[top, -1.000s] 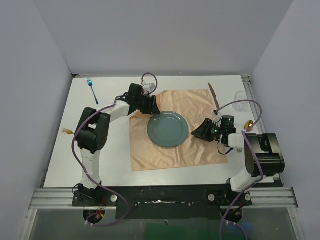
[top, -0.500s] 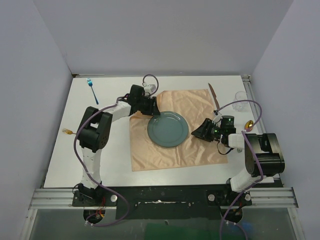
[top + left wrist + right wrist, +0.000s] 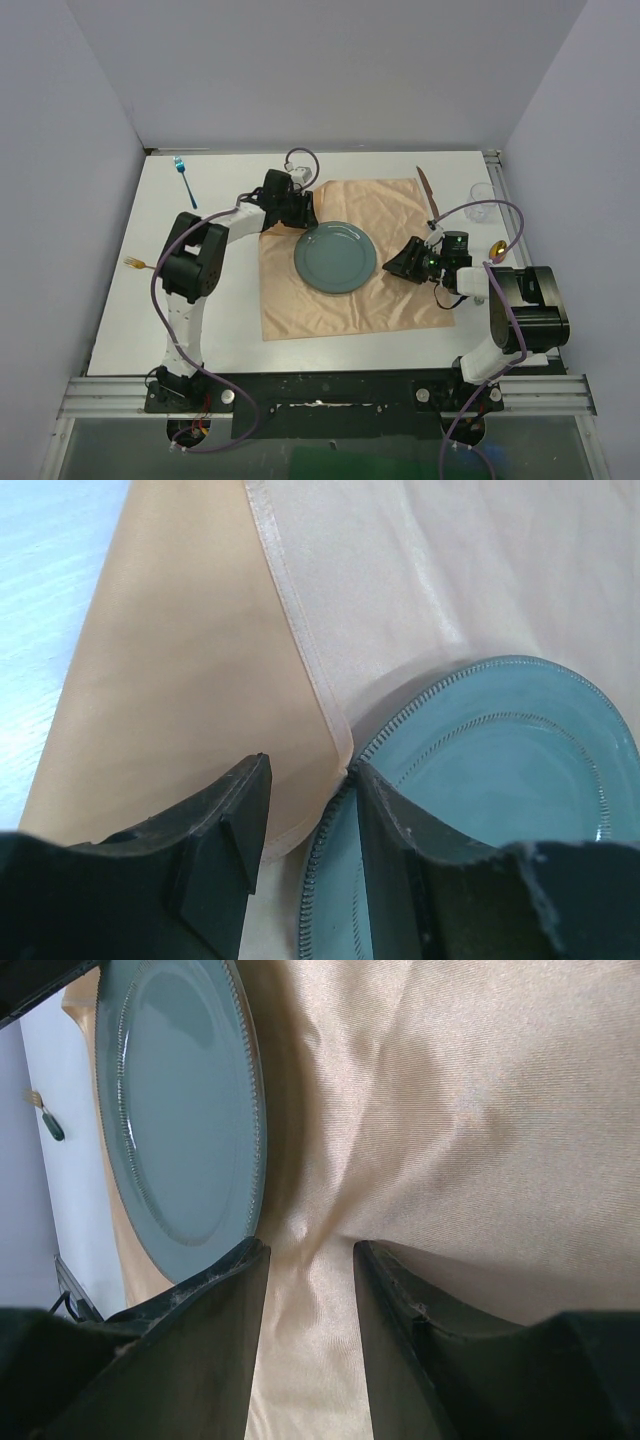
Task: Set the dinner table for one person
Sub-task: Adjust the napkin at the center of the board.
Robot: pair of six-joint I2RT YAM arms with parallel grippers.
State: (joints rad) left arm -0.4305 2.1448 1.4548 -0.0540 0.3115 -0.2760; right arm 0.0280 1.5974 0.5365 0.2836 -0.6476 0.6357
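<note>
The white dinner table [image 3: 215,310] carries a peach cloth [image 3: 385,205] with a teal plate [image 3: 335,257] at its middle. My left gripper [image 3: 303,212] is low at the plate's back left rim, open. In the left wrist view [image 3: 305,770] its jaws straddle the folded-over corner of the cloth [image 3: 180,660], and one finger touches the plate's rim [image 3: 500,750]. My right gripper [image 3: 392,266] is open at the plate's right edge. In the right wrist view [image 3: 308,1250] it straddles a wrinkle of the cloth [image 3: 450,1110] beside the plate [image 3: 170,1110].
A blue fork [image 3: 183,180] lies at the back left and a gold fork [image 3: 135,263] at the left edge. A brown knife [image 3: 428,190] lies at the cloth's back right. A clear glass [image 3: 482,192] and a gold spoon [image 3: 497,248] are at the far right.
My left gripper has crept slightly right, toward the plate's rim. The right arm, plate and cloth have not visibly moved.
</note>
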